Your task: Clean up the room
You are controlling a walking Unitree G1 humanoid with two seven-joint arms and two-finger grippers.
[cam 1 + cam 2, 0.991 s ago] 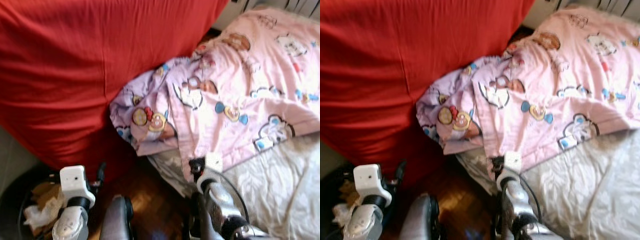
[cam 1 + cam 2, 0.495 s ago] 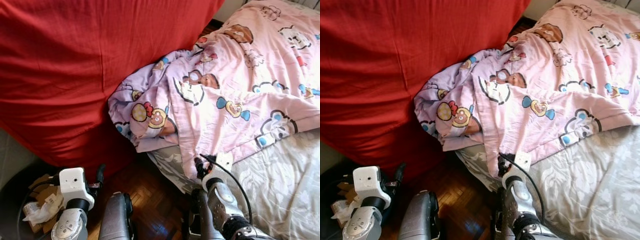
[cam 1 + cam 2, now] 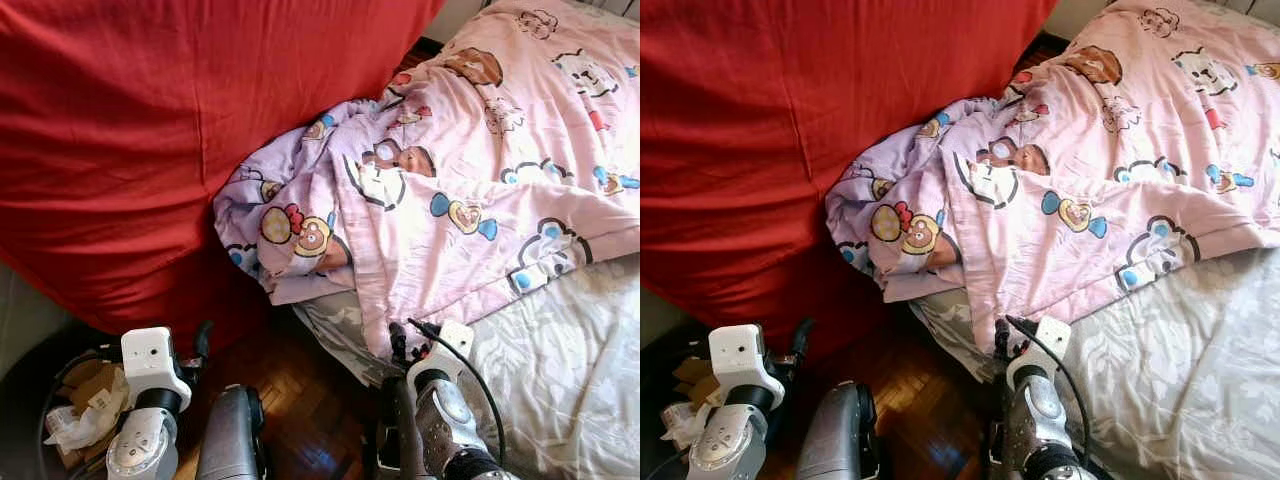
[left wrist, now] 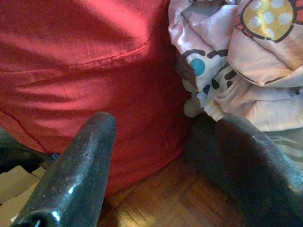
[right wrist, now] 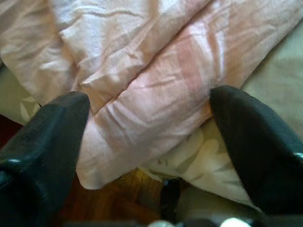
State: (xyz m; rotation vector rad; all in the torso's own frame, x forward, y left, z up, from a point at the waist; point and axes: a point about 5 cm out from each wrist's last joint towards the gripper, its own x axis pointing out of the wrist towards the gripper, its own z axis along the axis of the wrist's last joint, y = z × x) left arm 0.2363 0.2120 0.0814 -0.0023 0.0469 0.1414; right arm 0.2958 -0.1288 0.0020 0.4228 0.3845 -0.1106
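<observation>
Duvet (image 3: 470, 190), pink cartoon print, lies bunched on the bed (image 3: 570, 380) against a red cover (image 3: 150, 140). I see right gripper (image 5: 151, 142) spread open at its corner, left gripper (image 4: 165, 156) open too.

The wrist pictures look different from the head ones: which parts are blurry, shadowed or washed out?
In the left wrist view, the close black fingers are soft while the red cover is sharper. In the right wrist view, the pink cartoon blanket is sunlit and pale at its top, the wood floor under its edge shadowed. In the head views, focus is sharp, with sunlight bleaching the blanket's far right.
</observation>
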